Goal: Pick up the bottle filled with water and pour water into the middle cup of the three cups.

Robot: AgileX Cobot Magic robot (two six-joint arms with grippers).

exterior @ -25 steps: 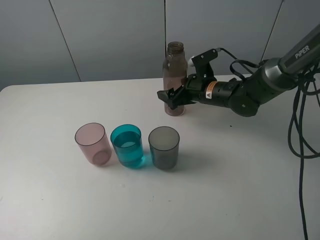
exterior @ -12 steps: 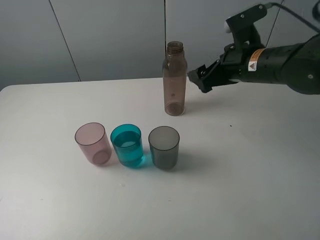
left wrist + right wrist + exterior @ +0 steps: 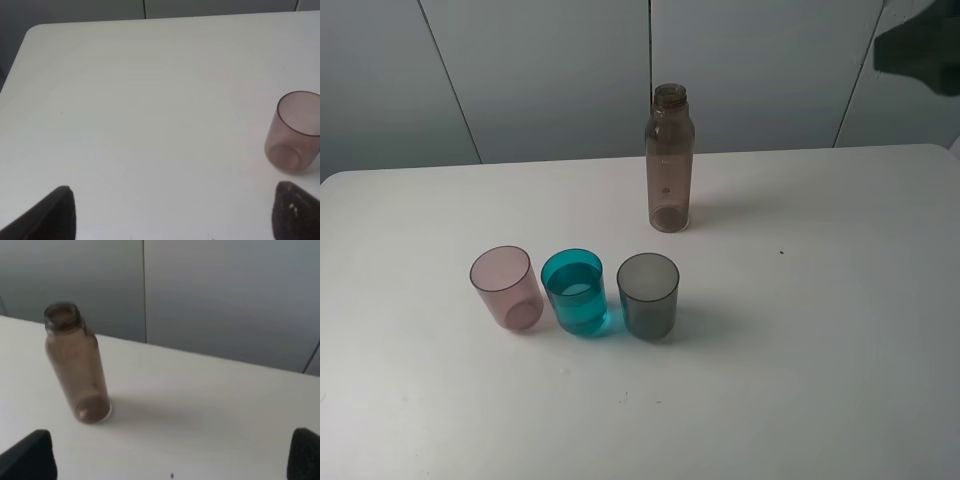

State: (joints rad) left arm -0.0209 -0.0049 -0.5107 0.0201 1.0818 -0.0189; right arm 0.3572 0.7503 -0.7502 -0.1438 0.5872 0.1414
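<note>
The smoky brown bottle [image 3: 669, 160] stands upright and uncapped at the back middle of the white table [image 3: 800, 330]; it also shows in the right wrist view [image 3: 77, 365]. The three cups stand in a row in front of it: the pale pink cup [image 3: 506, 287], the teal middle cup [image 3: 575, 291] with water in it, and the smoky grey cup [image 3: 648, 294]. My right gripper [image 3: 167, 457] is open and empty, well back from the bottle; the arm is a dark blur [image 3: 917, 55] at the top right. My left gripper [image 3: 175, 215] is open and empty, near the pink cup [image 3: 294, 132].
A grey panelled wall [image 3: 540, 70] runs behind the table. A small dark speck [image 3: 781, 252] lies on the table to the right of the bottle. The table's left edge [image 3: 20, 55] shows in the left wrist view.
My right gripper has drawn away from the bottle, up and to the right, and is nearly out of the exterior view. The bottle and cups have not moved.
</note>
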